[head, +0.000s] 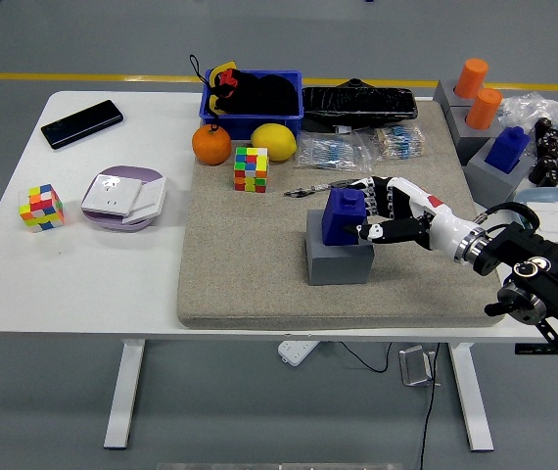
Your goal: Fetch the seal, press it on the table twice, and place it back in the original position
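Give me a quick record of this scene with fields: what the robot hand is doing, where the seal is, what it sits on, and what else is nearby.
active hand: right hand, fingers curled around the blue seal
left hand: not in view
seal position: upright on the grey block, mid-mat
surface: grey felt mat on the white table
nearby on mat: Rubik's cube, orange, lemon
left of mat: phone, second cube
spare seals: orange and blue ones at far right
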Controlling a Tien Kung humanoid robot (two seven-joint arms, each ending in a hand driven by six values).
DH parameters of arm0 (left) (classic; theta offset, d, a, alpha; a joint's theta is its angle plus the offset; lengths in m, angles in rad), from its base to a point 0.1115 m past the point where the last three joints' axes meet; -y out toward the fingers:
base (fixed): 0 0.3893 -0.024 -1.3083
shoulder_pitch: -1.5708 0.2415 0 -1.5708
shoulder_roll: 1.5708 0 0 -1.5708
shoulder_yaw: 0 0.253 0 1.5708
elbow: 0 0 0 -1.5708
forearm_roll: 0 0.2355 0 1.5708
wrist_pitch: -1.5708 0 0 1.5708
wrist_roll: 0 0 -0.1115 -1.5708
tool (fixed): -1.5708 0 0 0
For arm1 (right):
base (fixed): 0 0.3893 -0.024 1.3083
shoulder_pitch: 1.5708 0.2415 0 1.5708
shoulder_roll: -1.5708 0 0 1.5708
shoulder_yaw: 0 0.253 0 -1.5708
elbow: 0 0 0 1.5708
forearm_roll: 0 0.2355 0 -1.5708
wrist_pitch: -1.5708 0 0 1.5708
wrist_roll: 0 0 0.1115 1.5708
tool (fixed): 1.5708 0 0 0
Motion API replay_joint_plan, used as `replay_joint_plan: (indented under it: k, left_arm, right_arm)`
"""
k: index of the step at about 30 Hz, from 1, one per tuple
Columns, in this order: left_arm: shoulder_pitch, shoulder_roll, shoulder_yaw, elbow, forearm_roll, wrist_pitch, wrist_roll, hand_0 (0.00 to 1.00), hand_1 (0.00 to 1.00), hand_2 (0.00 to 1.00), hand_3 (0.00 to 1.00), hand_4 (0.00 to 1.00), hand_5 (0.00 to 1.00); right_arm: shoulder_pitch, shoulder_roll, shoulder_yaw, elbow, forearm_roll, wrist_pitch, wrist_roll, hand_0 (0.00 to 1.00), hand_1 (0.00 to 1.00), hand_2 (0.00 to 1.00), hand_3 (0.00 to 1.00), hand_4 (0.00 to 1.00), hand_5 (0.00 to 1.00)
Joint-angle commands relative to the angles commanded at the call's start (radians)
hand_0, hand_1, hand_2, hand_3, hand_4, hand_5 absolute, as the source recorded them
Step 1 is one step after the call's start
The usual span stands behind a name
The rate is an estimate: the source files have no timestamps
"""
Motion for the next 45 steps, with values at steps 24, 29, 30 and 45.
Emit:
replay_joint_plan:
  k: [24,29,30,45]
  left_arm:
    - [-0.009,0.001,-0.008,0.002,-0.002,0.000,-0.002,0.722,0.695,0.684,0.754,0.695,0.286]
    - [-0.009,0.003,-0.004,0.002,-0.006,0.000,-0.002,0.722,0.695,0.684,0.754,0.696,0.287]
    - [-0.009,0.004,-0.005,0.002,-0.005,0.000,-0.002,0.722,0.695,0.684,0.754,0.696,0.287]
    - [-0.006,0.009,0.009,0.002,-0.012,0.001,-0.003,0.722,0.695,0.684,0.755,0.696,0.286]
  right_arm:
    - [0.059,-0.037,-0.062,0.004,-0.016,0.042,-0.018,0.647,0.522,0.509,0.552,0.741,0.002]
    - [0.077,-0.034,-0.082,0.014,-0.021,0.041,-0.017,0.647,0.522,0.509,0.552,0.741,0.002]
    - [0.080,-0.033,-0.083,0.016,-0.023,0.040,-0.017,0.647,0.522,0.509,0.552,0.741,0.002]
    - [0.108,-0.047,-0.083,0.024,-0.046,0.040,-0.017,0.646,0.521,0.508,0.550,0.741,0.002]
